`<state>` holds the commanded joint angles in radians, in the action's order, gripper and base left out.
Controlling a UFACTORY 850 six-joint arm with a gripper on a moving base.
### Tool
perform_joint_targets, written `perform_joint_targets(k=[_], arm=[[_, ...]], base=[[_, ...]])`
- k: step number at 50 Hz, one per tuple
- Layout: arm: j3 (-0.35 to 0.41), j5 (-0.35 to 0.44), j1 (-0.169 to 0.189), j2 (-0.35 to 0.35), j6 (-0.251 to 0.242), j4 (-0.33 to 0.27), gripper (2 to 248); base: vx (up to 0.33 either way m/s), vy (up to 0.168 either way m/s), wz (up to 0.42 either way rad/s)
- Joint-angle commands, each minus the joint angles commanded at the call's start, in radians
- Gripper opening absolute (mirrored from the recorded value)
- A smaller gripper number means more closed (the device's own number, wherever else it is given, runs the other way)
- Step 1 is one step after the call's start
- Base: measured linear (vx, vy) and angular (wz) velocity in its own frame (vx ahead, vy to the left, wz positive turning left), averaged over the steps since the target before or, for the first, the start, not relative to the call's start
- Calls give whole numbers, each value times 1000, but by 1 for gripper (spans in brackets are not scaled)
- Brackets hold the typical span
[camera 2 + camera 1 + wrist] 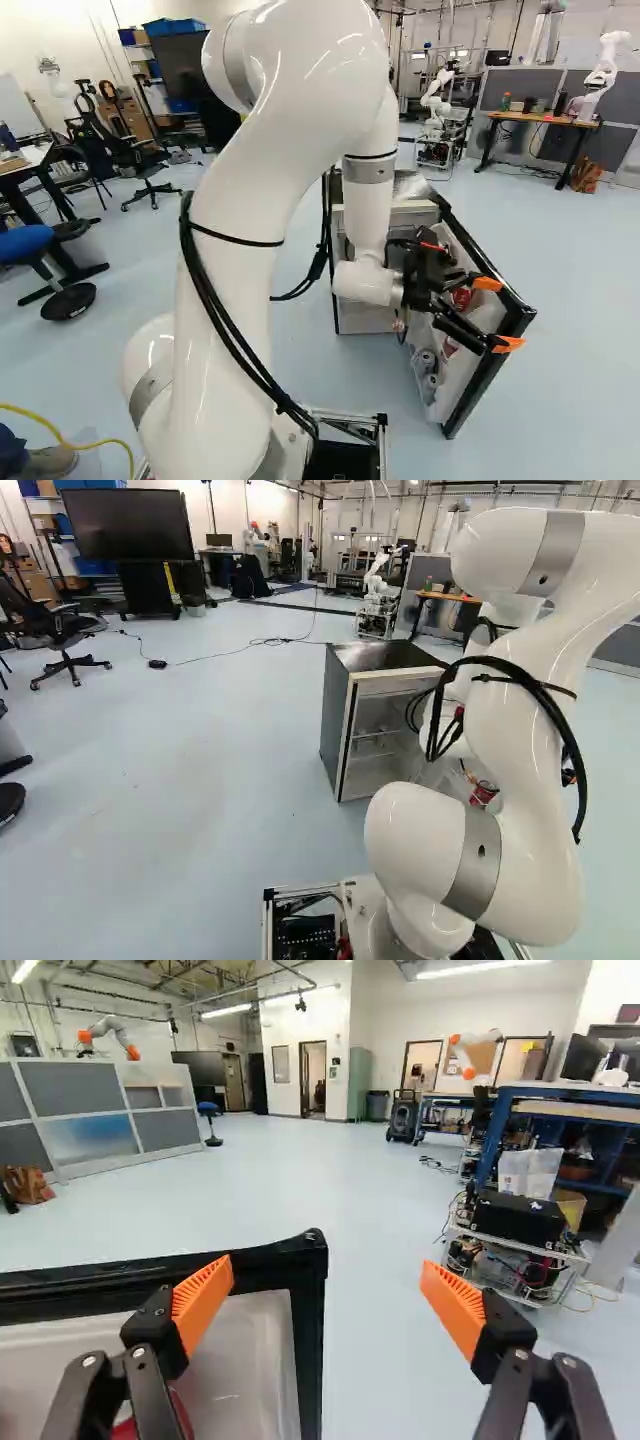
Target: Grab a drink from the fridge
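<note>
White arm (320, 80) fills the left and centre of the right base view. Right of centre, its open gripper (497, 314) holds nothing, above the fridge door (488, 383) with its red can (461, 299). One finger overhangs the door, one lies outside: descending here could strike the rim or swing the door.

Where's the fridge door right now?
In the right base view, the fridge door stands open right of the cabinet, with the open gripper at its top edge, near the outer corner.
</note>
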<state>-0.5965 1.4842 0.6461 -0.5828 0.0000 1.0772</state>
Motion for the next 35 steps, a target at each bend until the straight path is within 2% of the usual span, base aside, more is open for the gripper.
perform_joint_targets(k=[27,35], arm=[[-159,0,80,-91,0,0,247],[-178,0,88,-102,0,0,247]], base=[[0,0,0],[0,0,0]])
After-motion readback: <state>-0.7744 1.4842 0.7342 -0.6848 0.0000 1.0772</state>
